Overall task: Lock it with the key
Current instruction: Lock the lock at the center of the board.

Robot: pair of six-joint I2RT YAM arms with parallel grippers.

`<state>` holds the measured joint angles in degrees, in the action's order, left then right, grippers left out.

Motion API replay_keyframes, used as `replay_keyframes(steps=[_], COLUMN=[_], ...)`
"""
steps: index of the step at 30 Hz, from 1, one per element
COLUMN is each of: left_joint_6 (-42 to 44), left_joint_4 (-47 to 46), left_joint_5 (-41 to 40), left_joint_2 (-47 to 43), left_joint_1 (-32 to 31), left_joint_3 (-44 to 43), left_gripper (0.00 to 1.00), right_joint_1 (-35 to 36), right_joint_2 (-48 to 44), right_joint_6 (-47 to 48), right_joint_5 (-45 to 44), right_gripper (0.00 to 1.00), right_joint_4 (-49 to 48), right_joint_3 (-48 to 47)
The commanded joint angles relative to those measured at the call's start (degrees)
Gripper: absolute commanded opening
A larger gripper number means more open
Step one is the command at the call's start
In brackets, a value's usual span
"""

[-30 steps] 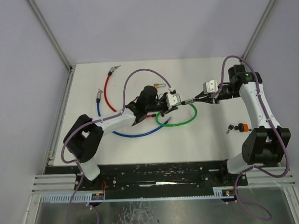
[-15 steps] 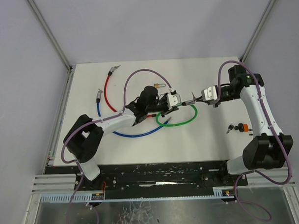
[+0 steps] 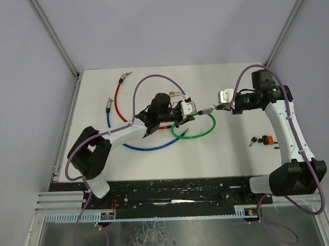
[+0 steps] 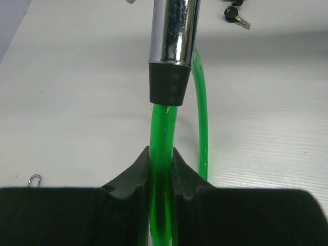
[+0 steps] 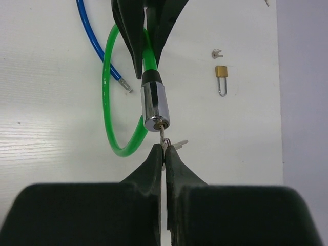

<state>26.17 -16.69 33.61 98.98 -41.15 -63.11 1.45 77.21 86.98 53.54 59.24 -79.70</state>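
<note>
Key is in the chrome lock barrel over the middle of the counter: left gripper clamped on the green cable just behind it, right gripper pinched tight on the key, so next, I'd say, comes a steady pull to draw the key out.

A white desk carries a red cable at its far left. A blue cable curves nearer the front and ends in a bare metal tip. A small brass padlock lies flat, with a tiny key near its body end. Well apart, on the right, a black-headed key bunch lies beside an orange piece.
</note>
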Motion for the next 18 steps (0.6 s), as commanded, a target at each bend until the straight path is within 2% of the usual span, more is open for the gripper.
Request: replay_keyframes(steps=[1,5,9,12,15,18], left_joint_6=[-1.4,-1.0,-1.1,-2.2,-2.5,-2.4], left_joint_4=[7.5,8.9,9.9,9.9,11.7,13.5], left_joint_5=[3.0,3.8,5.3,8.9,12.6,13.2], left_joint_2=[-0.4,-0.3,-0.2,0.1,1.0,1.9], left_joint_1=[0.4,0.6,1.6,2.9,4.0,4.3], left_joint_3=[2.1,1.8,1.7,1.4,0.3,-0.9], left_gripper=[0.00,0.00,0.00,0.00,0.00,0.00], right_joint_1=[-0.4,-0.4,-0.4,-0.4,-0.4,-0.4], right_joint_2=[-3.8,-7.6,-4.6,-2.7,-5.1,-5.7], right_joint_6=[6.8,8.7,6.5,12.7,19.6,15.2], right_joint_5=[1.0,2.0,3.3,2.7,1.6,2.2], right_gripper=[0.00,0.00,0.00,0.00,0.00,0.00], right_joint_4=[0.2,-3.6,2.8,8.1,7.7,5.8], right_joint_3=[2.7,5.2,-2.7,-6.1,-2.4,-2.7])
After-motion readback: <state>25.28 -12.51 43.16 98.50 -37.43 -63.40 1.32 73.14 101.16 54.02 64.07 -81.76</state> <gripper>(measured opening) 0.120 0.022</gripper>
